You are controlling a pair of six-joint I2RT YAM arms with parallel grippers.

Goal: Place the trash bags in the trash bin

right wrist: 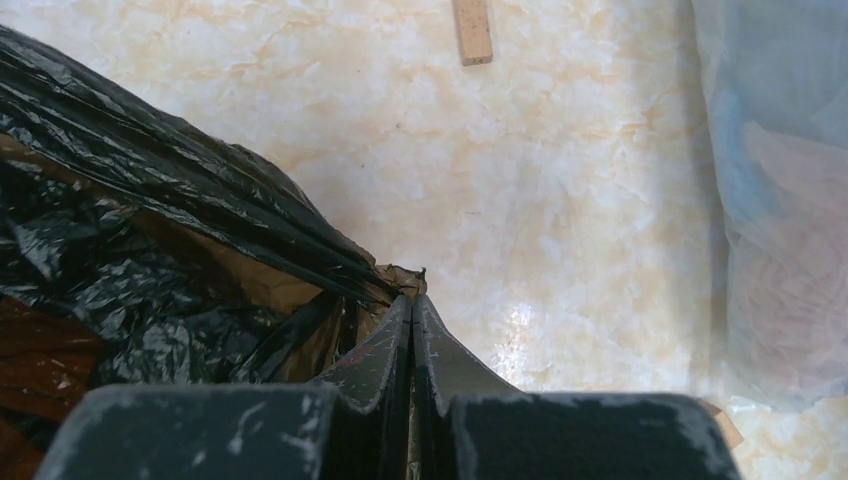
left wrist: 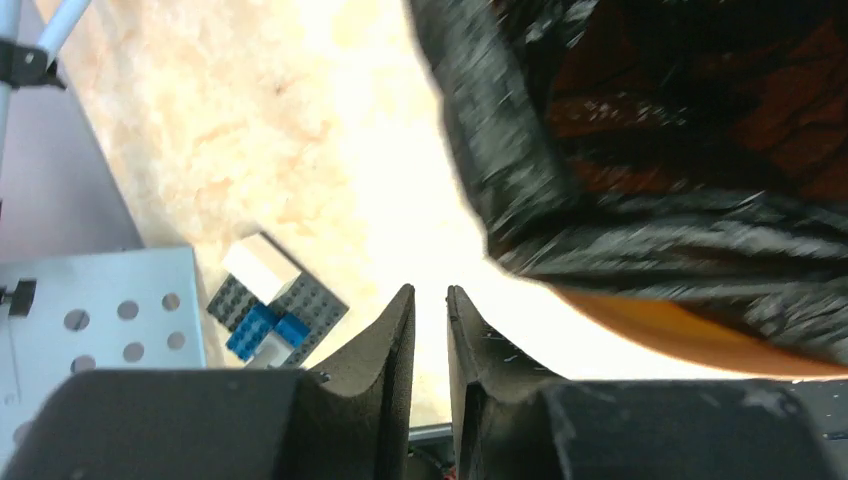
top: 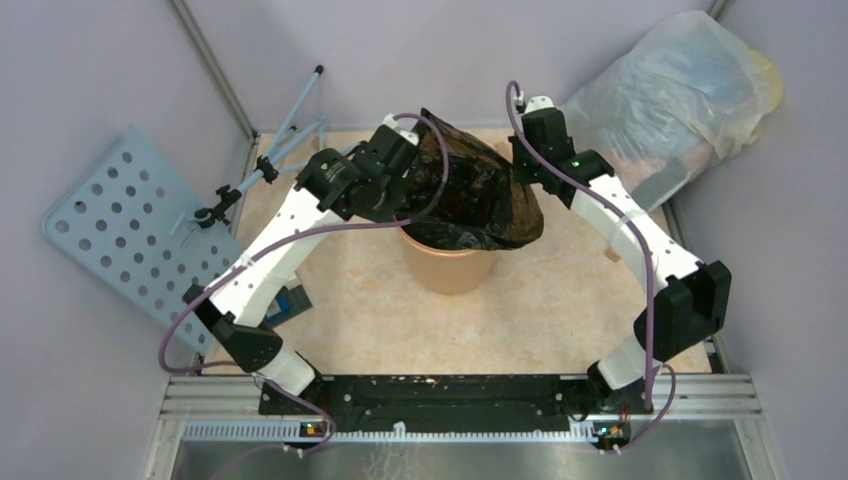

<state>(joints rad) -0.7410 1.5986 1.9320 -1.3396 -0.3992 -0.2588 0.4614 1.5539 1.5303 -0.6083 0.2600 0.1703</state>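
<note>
Grip on the right: right gripper (right wrist: 412,300) pinched tight on a bunched edge of the black trash bag (right wrist: 150,220), no gap between the fingers, plastic fanning out leftward from the tips in glossy creases. Marbled beige table (right wrist: 560,180) beneath, with a small wooden stick (right wrist: 472,30) lying flat farther off and the big translucent stuffed bag (right wrist: 780,200) along the right edge, apart from the black one.

On the left: left gripper (left wrist: 428,295) parted by a narrow slit, bright table visible through it, nothing between the fingers. Up and to the right in that wrist view, crinkled black plastic, blurred, draped over the rim of the orange bucket (left wrist: 680,335).

From overhead: bag spread wide between the two wrists, raised over the bucket mouth, lower folds hanging onto the rim and hiding it; bucket upright near the table's middle. Beside the left arm, a small pile of grey, blue and white bricks (left wrist: 275,310) on the table, next to a perforated grey plate (top: 120,220) at the left edge.
</note>
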